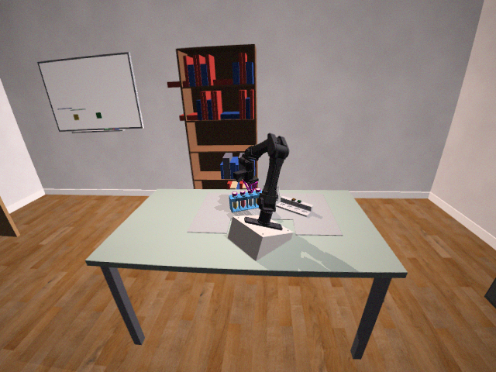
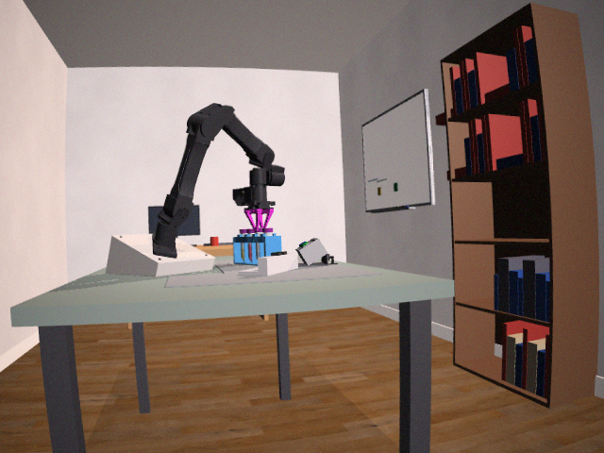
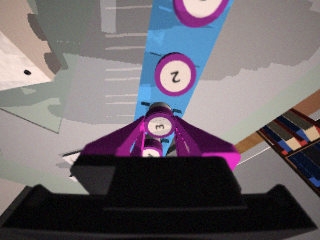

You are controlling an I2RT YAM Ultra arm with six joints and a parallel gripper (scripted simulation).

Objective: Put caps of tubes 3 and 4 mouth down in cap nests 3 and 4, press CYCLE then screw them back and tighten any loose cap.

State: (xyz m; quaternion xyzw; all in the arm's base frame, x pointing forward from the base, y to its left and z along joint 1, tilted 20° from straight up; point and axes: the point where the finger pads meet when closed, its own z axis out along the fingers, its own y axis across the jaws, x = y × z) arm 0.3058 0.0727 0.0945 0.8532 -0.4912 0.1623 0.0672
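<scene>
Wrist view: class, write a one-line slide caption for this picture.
Gripper shut on cap 3 above the blue decapping station, cap 2 beyond.

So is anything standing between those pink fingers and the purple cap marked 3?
Nothing visible does: the gripper is already shut on the round purple cap with a white dot numbered 3, one magenta finger on each side.

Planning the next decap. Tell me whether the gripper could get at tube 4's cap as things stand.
Probably not yet. The gripper is shut on cap 3, so its fingers are taken. Cap 4 sits right beside it, half hidden under the gripper, with nothing seen over it; once cap 3 is set down, it looks reachable.
</scene>
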